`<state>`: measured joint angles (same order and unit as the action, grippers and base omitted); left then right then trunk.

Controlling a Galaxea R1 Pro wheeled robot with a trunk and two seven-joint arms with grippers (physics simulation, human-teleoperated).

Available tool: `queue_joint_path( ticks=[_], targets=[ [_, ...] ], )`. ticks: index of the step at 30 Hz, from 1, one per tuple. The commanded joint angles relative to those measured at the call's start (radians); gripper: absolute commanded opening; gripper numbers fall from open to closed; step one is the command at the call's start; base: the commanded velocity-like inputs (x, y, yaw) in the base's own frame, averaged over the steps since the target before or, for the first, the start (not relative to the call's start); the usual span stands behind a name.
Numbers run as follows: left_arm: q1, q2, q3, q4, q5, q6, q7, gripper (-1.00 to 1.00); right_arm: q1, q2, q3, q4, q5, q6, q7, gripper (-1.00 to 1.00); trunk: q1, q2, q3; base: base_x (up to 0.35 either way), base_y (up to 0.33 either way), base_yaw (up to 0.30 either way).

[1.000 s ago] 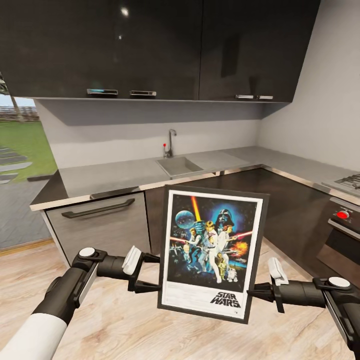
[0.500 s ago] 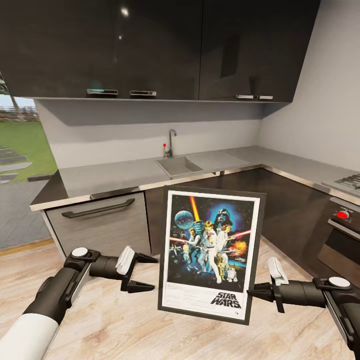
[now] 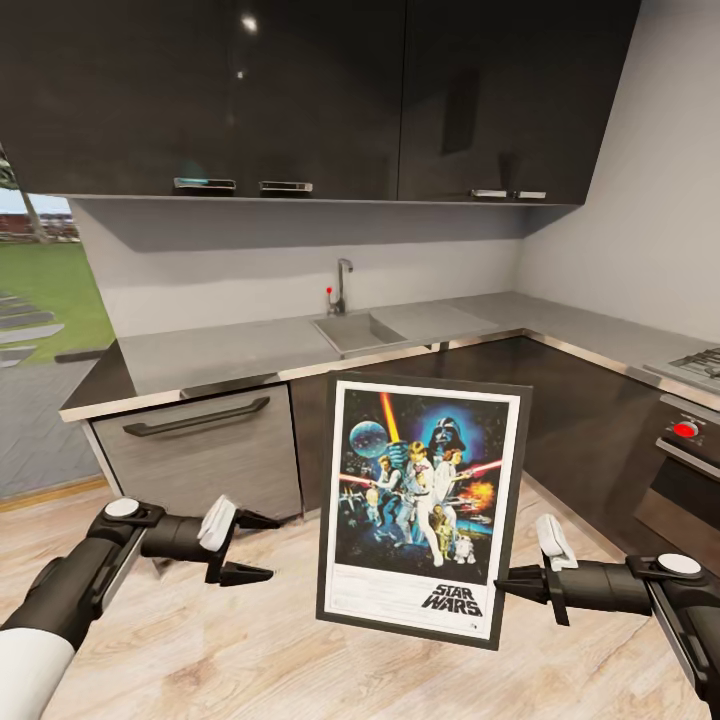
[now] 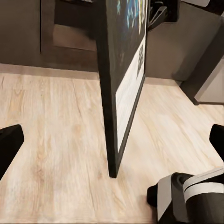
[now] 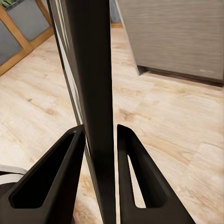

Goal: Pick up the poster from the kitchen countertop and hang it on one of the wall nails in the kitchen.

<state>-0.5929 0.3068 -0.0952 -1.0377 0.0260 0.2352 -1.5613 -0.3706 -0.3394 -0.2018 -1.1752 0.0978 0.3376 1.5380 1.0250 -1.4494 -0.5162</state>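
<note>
My right gripper (image 3: 508, 584) pinches the poster (image 3: 420, 505) by its 3 o'clock edge, above the floor; left gripper (image 3: 250, 547) spread, apart. I'd keep it upright while seeking a nail.

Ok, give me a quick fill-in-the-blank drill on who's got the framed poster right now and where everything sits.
1. The black-framed Star Wars poster is clamped along its edge by the ___ gripper.
2. The left gripper, black-fingered, is ___, apart from the frame.
3. The poster hangs above the pale ___ floor.
4. Behind it, the matte grey countertop has a built-in square ___ under a chrome tap.

Missing words: right; open; wooden; sink
</note>
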Motion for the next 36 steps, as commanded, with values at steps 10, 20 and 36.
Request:
queue_joint_path(
  ticks=[10, 20, 36],
  targets=[
    [-0.001, 0.051, 0.099, 0.348, 0.007, -0.264, -0.005, 1.0, -0.002, -0.001, -0.007, -0.001, 0.006, 0.012, 0.004, -1.0, 0.0, -0.001, -0.001, 0.0, 0.0, 0.0],
    [0.0, 0.079, 0.173, 0.775, 0.018, -0.518, 0.052, 1.0, -0.001, -0.001, -0.011, 0.001, 0.009, 0.011, -0.003, -1.0, 0.0, -0.001, -0.001, 0.0, 0.0, 0.0],
    [0.191, -0.013, 0.204, 1.015, 0.491, -0.639, 0.524, 1.0, 0.001, 0.002, -0.009, 0.001, 0.009, -0.048, -0.032, -1.0, 0.0, -0.001, -0.001, 0.0, 0.0, 0.0]
  ],
)
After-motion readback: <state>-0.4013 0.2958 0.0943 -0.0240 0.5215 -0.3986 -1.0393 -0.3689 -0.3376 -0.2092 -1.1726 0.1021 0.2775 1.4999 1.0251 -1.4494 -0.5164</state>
